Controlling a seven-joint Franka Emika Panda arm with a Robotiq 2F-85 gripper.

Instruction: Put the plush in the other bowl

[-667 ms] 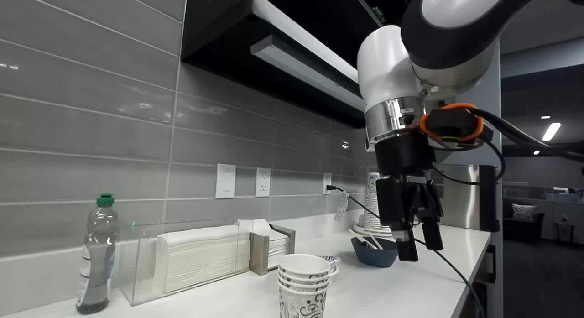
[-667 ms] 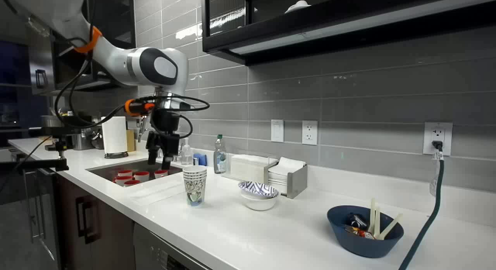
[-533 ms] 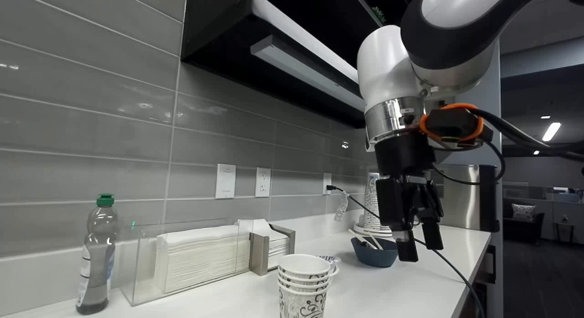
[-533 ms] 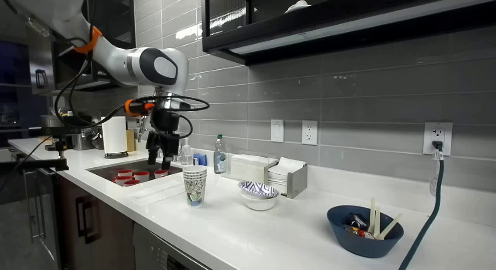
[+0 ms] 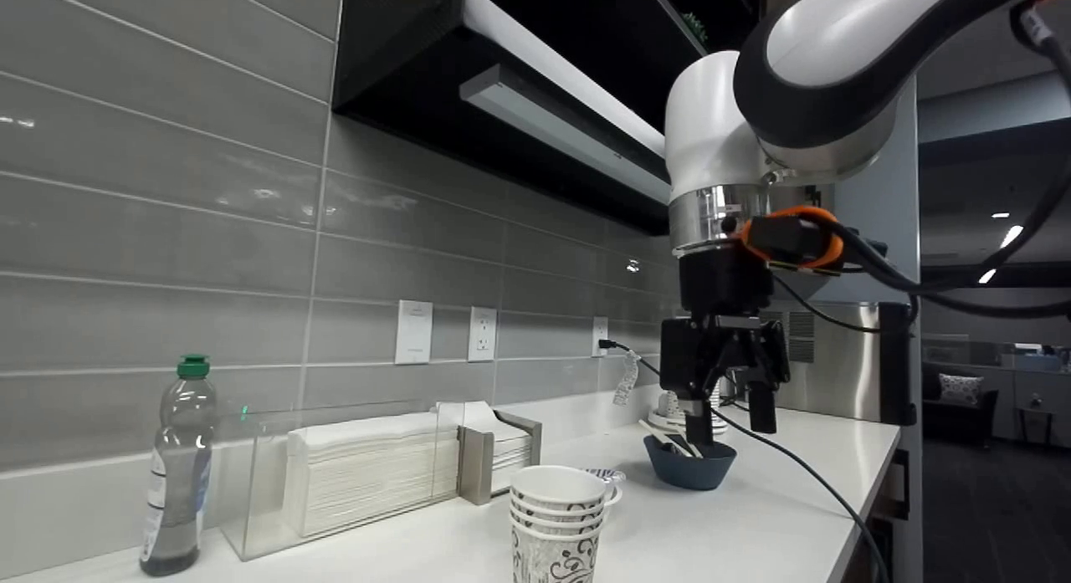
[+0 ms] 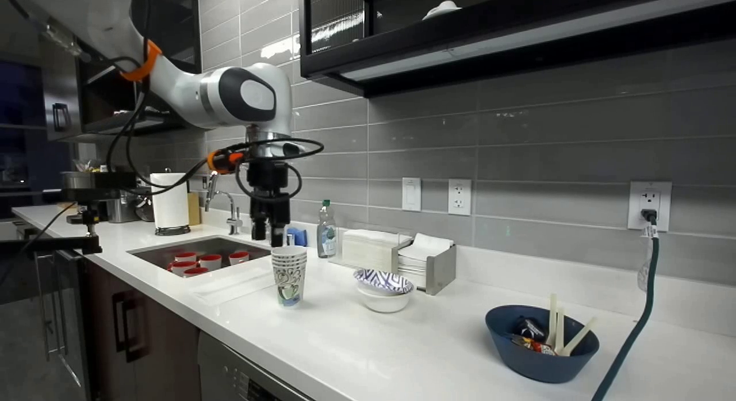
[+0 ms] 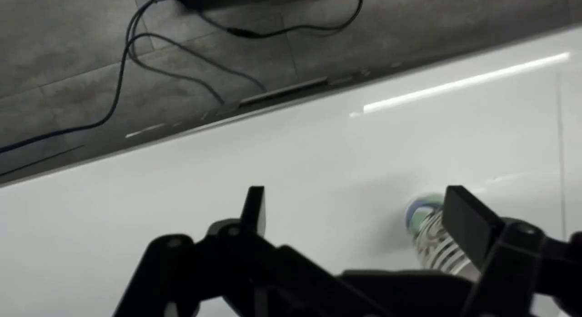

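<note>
Gripper (image 7: pixel 356 203), blunt jaws apart, above glossy counter (image 7: pixel 309 153)

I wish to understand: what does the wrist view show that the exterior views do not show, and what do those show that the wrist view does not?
Only the wrist view shows dark cables lying in loops on the grey floor.

Only the exterior views show the dark blue bowl, the patterned bowl, the green-capped bottle and the napkins; in an exterior view there is also the sink with red-and-white mugs in it.

Both kinds of view share the white counter, the stack of paper cups and the jaws, which stand apart.
</note>
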